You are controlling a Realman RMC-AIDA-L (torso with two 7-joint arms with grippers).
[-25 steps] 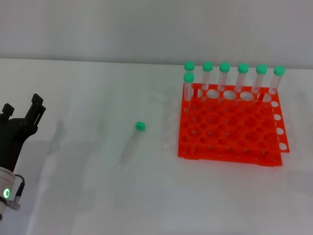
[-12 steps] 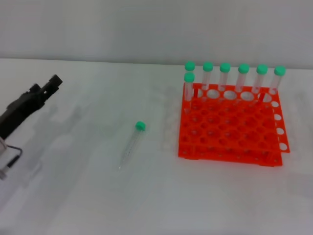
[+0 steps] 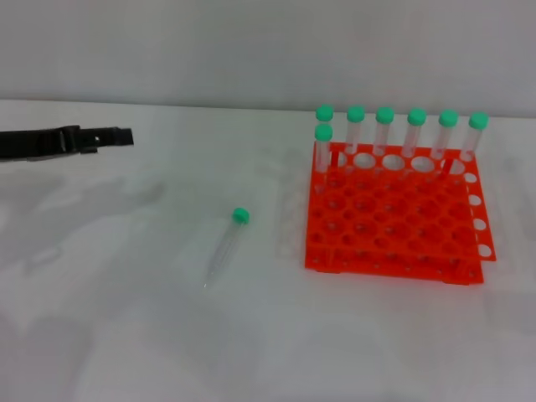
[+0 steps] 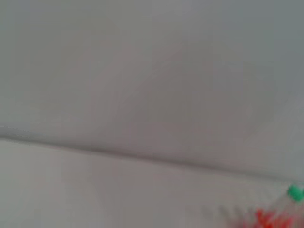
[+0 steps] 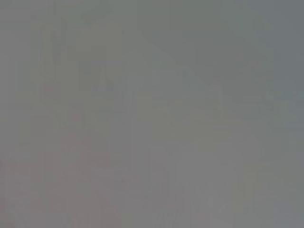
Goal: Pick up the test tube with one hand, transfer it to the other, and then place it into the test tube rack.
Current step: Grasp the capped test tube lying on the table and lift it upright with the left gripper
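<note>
A test tube with a green cap lies flat on the white table, left of the test tube rack, its pointed tip toward me. My left gripper reaches in from the left edge, seen side-on and level, well to the far left of the tube and holding nothing. The left wrist view shows only wall, table, a green cap and a bit of the orange rack. My right gripper is out of view; the right wrist view shows only grey.
Several green-capped tubes stand in the rack's back row, and one more just in front at its left end. A grey wall runs behind the table.
My left arm has swung up from the lower left to the far left, and the gripper has turned from pointing up to pointing right and level. The tube and rack have not moved.
</note>
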